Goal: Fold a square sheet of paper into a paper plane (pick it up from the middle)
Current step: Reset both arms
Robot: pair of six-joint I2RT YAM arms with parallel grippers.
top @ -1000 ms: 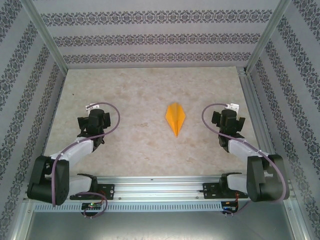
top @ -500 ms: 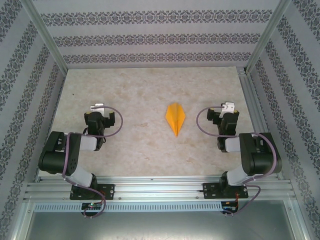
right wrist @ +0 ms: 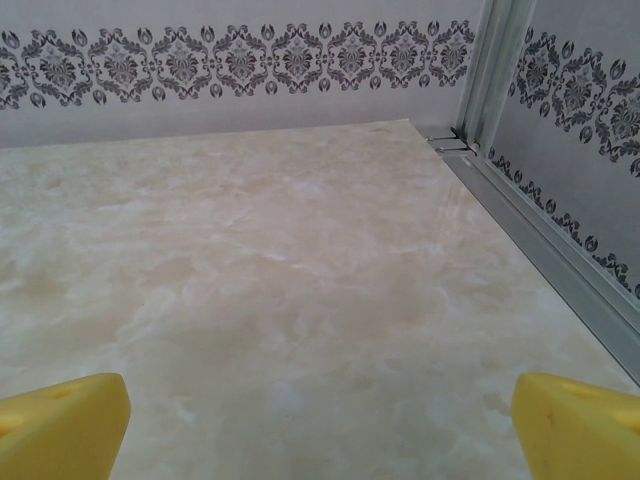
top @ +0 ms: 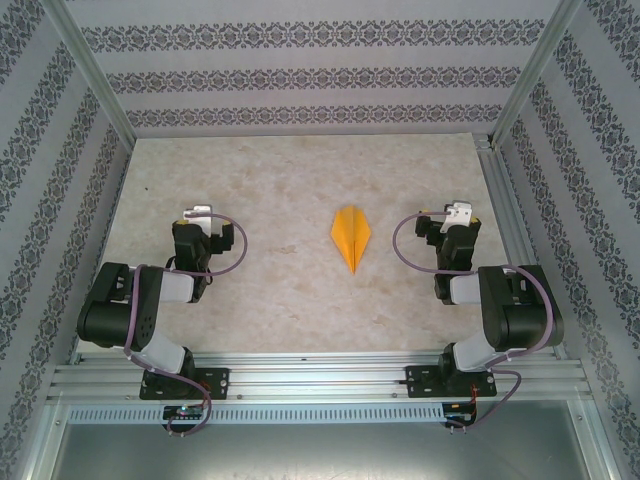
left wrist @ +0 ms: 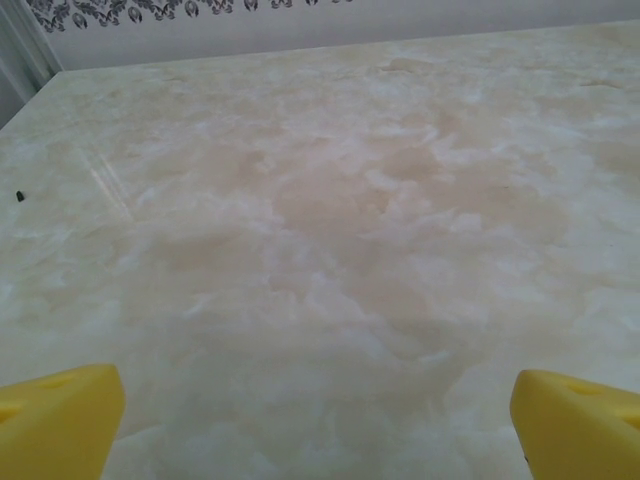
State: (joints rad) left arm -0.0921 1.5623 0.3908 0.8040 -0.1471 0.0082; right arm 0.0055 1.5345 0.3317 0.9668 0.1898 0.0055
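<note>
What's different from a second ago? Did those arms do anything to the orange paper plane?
The left arm and right arm both folded up, their big elbows swinging away from the near edge, while the left claw and right claw hardly shifted. Nothing was grabbed or let go; both claws stayed wide open and empty. The paper plane lies in the same spot between them.

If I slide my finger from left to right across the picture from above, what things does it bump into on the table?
left arm → paper plane → right arm
</note>
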